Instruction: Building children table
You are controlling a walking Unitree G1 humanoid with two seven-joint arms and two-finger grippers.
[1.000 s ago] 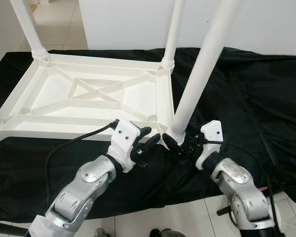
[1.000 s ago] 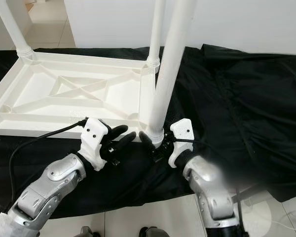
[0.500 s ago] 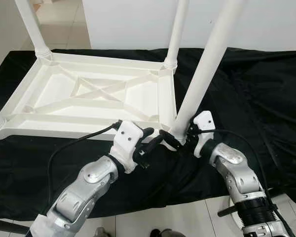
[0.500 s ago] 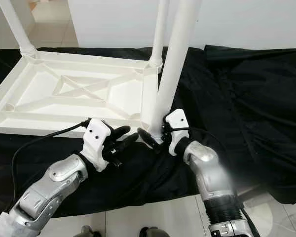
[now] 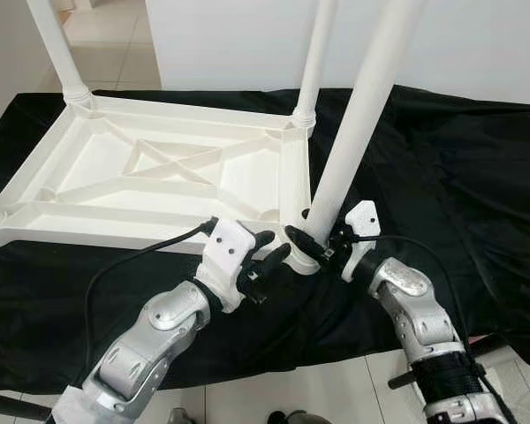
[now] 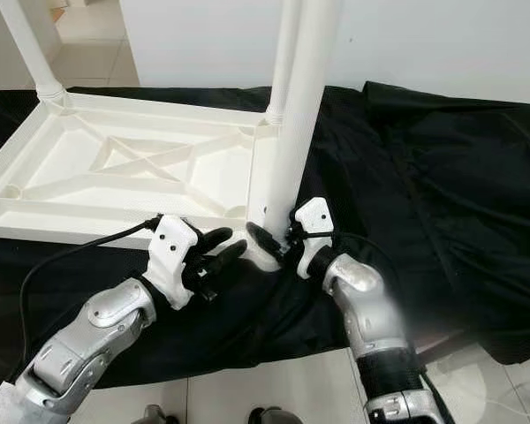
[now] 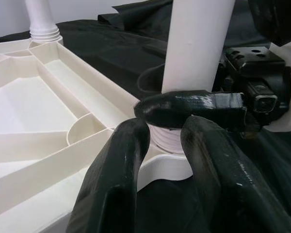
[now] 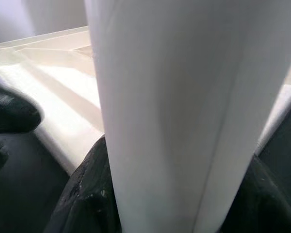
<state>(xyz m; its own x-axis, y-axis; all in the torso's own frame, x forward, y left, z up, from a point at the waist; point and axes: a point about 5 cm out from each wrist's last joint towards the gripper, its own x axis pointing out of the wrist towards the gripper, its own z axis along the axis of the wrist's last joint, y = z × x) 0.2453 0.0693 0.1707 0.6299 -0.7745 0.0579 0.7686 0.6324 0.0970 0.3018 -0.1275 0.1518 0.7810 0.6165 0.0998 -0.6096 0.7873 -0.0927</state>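
The right gripper (image 5: 311, 248) was clamped on the leg (image 5: 353, 132) at lower centre; keeping it plumb over the tabletop's (image 5: 97, 168) corner socket would seat it, while the left gripper (image 5: 269, 256), fingers apart, steadied alongside.

arms: my two, silver jointed shells | wrists: white housings | fingers: long, black (glossy) on left gripper (image 5: 267, 262) and right gripper (image 5: 311, 249) | cable: black, left wrist
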